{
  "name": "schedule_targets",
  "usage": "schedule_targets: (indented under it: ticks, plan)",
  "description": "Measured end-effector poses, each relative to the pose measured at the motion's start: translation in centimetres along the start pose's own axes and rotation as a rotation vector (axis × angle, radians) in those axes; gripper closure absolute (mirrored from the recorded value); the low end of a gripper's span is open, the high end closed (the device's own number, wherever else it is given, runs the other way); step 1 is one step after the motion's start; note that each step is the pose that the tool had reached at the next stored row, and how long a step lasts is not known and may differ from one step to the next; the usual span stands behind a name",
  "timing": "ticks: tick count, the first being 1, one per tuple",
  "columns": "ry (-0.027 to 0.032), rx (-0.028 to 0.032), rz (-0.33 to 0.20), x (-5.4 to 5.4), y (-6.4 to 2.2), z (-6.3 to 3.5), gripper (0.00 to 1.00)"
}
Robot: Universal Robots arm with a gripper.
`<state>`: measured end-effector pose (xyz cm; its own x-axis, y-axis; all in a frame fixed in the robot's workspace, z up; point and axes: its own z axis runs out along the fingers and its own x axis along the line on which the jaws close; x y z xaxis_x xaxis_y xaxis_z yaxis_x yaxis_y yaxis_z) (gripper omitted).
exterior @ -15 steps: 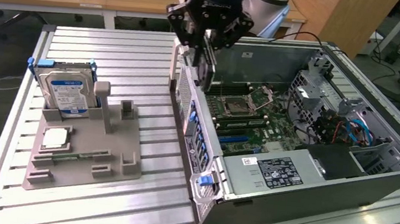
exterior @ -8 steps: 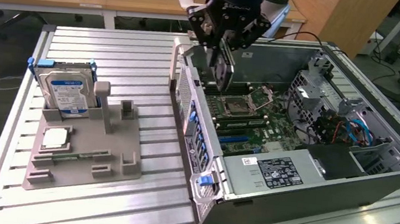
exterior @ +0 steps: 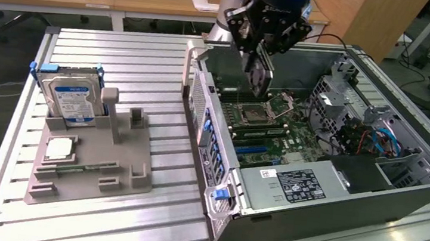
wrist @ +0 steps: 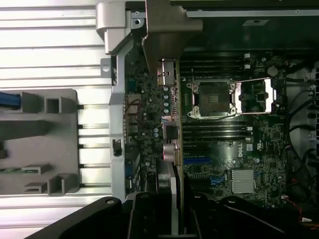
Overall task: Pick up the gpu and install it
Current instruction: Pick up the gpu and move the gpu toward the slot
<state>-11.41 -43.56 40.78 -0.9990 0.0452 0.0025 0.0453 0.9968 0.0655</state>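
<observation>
Clamped on the gpu point(exterior: 261, 77), the tool point(exterior: 258, 52) holds the card on edge over the open computer case point(exterior: 336, 187). The card hangs above the motherboard point(exterior: 277, 140), just beside the open CPU socket point(wrist: 213, 98). Toward the exterior view's left, a grey holder point(exterior: 106, 169) on the desk point(exterior: 125, 57) carries an upright hard drive point(exterior: 73, 96).
</observation>
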Motion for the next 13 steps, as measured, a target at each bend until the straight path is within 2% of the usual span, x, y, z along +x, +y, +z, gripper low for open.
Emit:
schedule_targets:
  ticks: [13]
  plan:
    - [0.0001,-0.0028,0.0,-5.7,0.26,0.0,0.72]
